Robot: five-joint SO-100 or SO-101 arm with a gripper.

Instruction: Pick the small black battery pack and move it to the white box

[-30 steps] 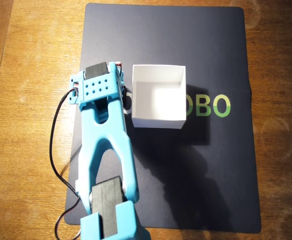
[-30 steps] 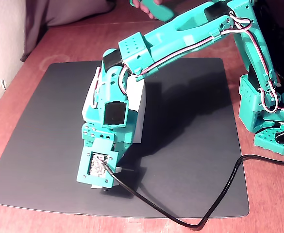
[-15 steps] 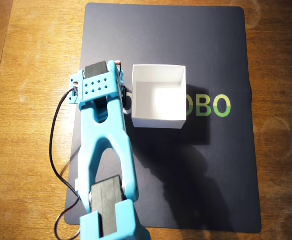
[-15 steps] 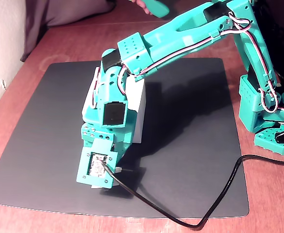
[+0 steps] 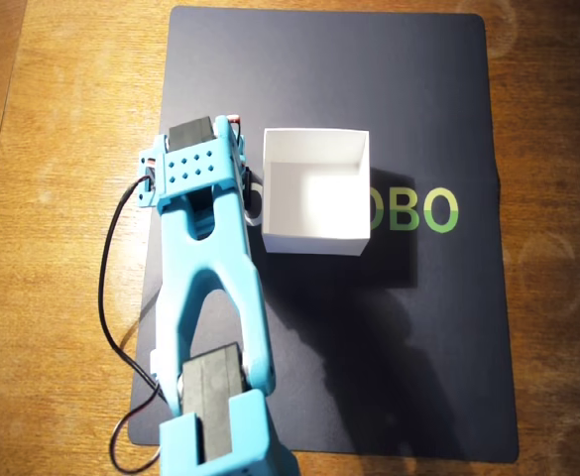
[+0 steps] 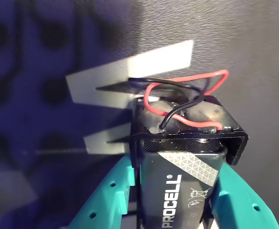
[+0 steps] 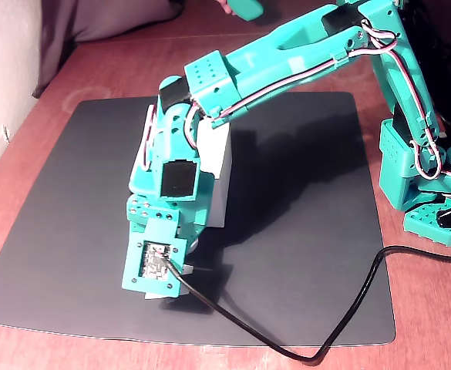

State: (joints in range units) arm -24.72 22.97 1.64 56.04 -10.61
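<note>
Battery pack — the small black one, lettered PROCELL in white — sat clamped between the two teal fingers of the gripper in the wrist view, its wired end pointing away from the camera, with thin red and black wires looping off that end over the dark mat. The jaws stood only as far apart as the pack's width, one finger touching each long side. White printed markings lay on the mat just beyond the pack. In the overhead view the pack itself was hidden under the arm's wrist block, which hung just left of the white box; the box stood open-topped on the dark mat, covering part of the green lettering printed there. The nearest box wall rose between the wrist and the box's inside. In the fixed view the teal arm reached across the mat with its camera housing low in front of the box, and a black cable trailed from it across the mat toward the wooden table.
</note>
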